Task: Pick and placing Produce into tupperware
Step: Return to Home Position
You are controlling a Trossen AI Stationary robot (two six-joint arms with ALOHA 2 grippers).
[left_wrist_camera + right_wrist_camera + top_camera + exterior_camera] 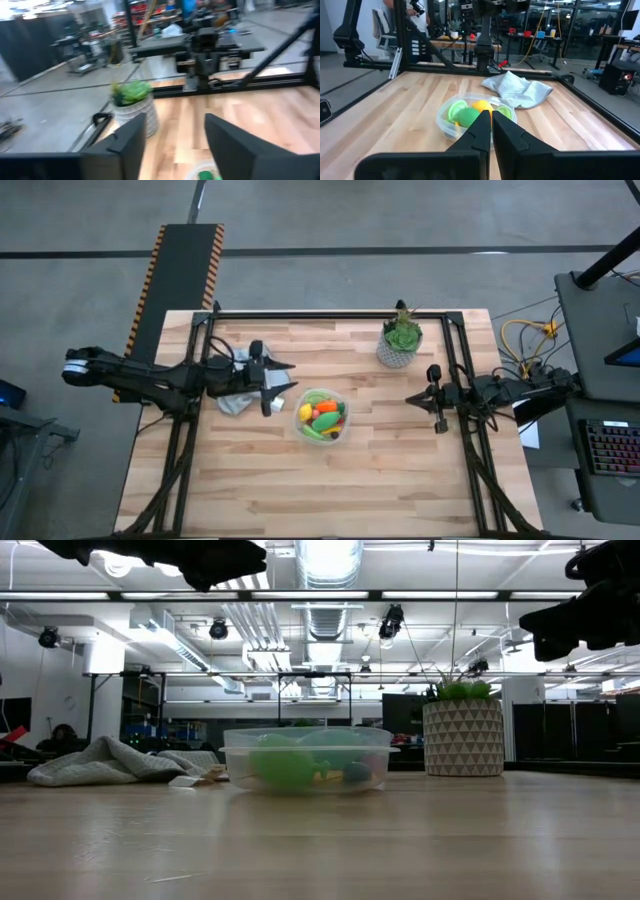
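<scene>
From above, the left claw (281, 387) hangs released and empty over the pale wooden counter (380, 480). A crumpled grey cloth (235, 402) lies close behind its tips, and just ahead of them sits the clear, shallow plastic tupperware (346, 420), holding the tiny green, orange, yellow and red toy produce (322, 417); the right claw (412, 397), clenched on nothing, faces it from the far side. At counter level, both arms sit high above the tupperware. The wrist views show the left claw (175, 120) spread and the right claw (491, 114) pressed together, so homing well likely means drawing the left arm straight back, clear of cloth and rim.
</scene>
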